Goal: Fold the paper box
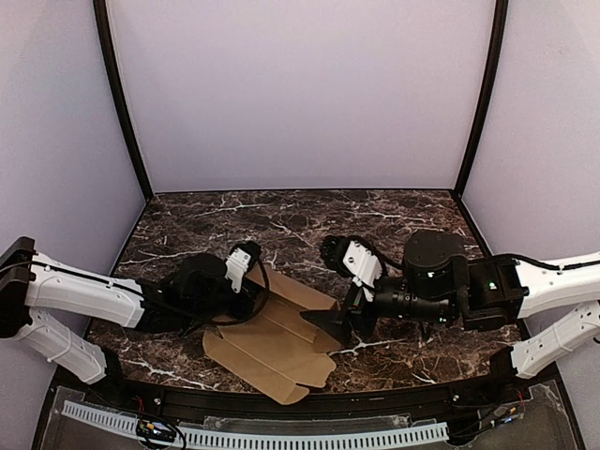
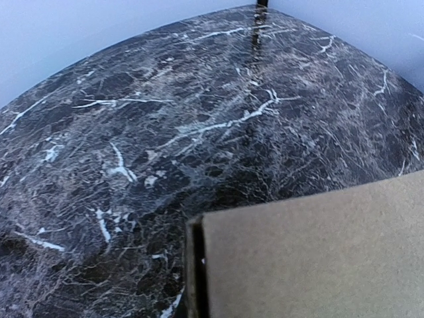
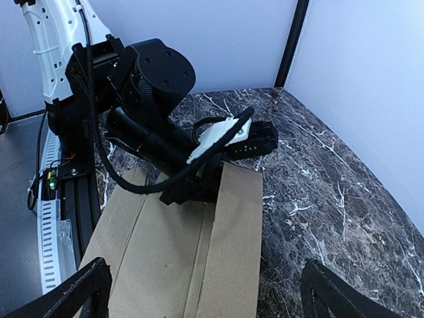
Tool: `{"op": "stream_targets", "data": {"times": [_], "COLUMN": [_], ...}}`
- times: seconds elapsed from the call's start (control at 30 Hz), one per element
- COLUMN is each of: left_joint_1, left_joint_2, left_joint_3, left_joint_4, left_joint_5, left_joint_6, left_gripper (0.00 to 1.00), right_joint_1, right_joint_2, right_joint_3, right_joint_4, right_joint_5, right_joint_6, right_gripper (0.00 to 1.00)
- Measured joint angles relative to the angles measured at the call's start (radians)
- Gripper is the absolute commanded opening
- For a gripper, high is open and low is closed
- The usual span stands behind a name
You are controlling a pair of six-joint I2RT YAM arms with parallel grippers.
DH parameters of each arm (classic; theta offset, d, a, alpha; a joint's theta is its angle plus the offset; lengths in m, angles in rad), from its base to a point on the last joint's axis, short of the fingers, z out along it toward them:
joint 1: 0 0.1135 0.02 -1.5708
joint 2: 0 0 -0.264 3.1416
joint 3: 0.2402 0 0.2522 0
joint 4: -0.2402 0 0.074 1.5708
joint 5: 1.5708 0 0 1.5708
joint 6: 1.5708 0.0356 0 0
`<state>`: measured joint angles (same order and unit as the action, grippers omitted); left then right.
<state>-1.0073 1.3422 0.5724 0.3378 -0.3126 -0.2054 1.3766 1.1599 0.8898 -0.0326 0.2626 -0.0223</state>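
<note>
Brown cardboard, the paper box is held tilted above the table. At its left edge the left gripper is pressed together, seemingly pinching a panel. At its right edge the right gripper stands spread. Close squarely there, then fold along the crease.

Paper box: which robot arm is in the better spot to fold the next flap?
Probably the right. The right gripper is open and free, its fingers straddling one end of the paper box. The left gripper is shut at the opposite edge, apparently holding the sheet steady.
</note>
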Motion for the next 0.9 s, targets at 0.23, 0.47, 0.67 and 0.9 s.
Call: {"op": "stream_targets", "data": {"times": [0.23, 0.47, 0.67, 0.9], "left_joint_1": [0.000, 0.001, 0.001, 0.001], "left_joint_2": [0.147, 0.204, 0.250, 0.322], "left_joint_3": [0.023, 0.027, 0.023, 0.017], "left_joint_4": [0.089, 0.186, 0.286, 0.378], "left_joint_5": [0.155, 0.247, 0.278, 0.304], "left_joint_6": [0.092, 0.128, 0.148, 0.153], "left_gripper": [0.01, 0.01, 0.01, 0.02], "right_joint_1": [-0.049, -0.119, -0.163, -0.204], "right_joint_2": [0.000, 0.013, 0.109, 0.261], "right_joint_3": [-0.019, -0.085, -0.095, -0.082], "right_joint_4": [-0.012, 0.039, 0.126, 0.194], "right_joint_5": [-0.059, -0.116, -0.129, -0.094], "right_joint_6": [-0.004, 0.020, 0.074, 0.137], "right_gripper": [0.71, 0.30, 0.00, 0.00]}}
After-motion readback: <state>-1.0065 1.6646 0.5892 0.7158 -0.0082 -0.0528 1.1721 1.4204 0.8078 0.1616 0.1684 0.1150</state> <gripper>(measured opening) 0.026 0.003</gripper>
